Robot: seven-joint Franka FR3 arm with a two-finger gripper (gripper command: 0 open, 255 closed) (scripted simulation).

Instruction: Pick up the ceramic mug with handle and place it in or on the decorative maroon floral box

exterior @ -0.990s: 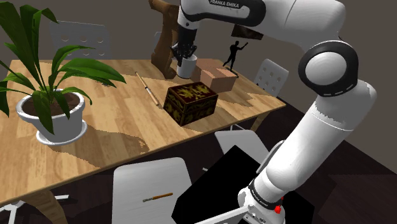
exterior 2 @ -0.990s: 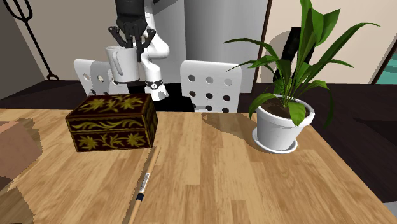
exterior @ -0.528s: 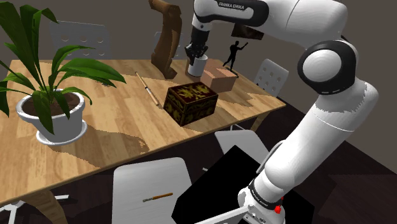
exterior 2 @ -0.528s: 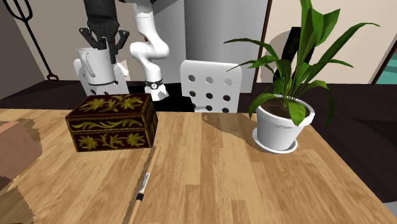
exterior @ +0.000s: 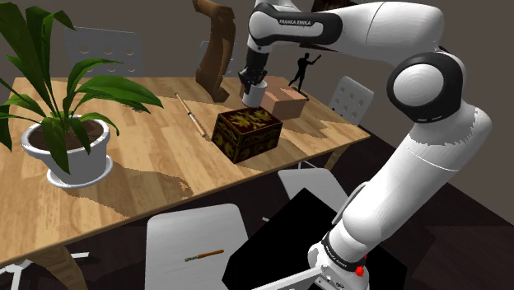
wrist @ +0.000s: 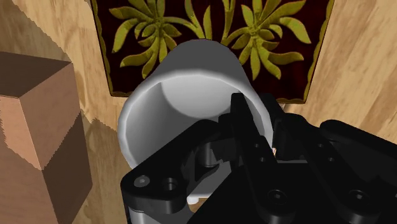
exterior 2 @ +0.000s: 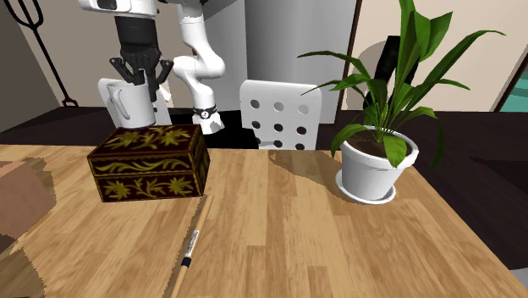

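Mug (exterior 2: 135,102) lowered over box (exterior 2: 148,161), upright, mouth up

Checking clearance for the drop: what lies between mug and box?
Nothing: in the second exterior view the mug hangs right above the box lid, with no object between them.

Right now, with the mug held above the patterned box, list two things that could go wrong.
1. The white mug hangs over one end of the floral box, not its middle; released there, it might topple off.
2. The hand pinches only the rim, so the mug could slip or tilt.
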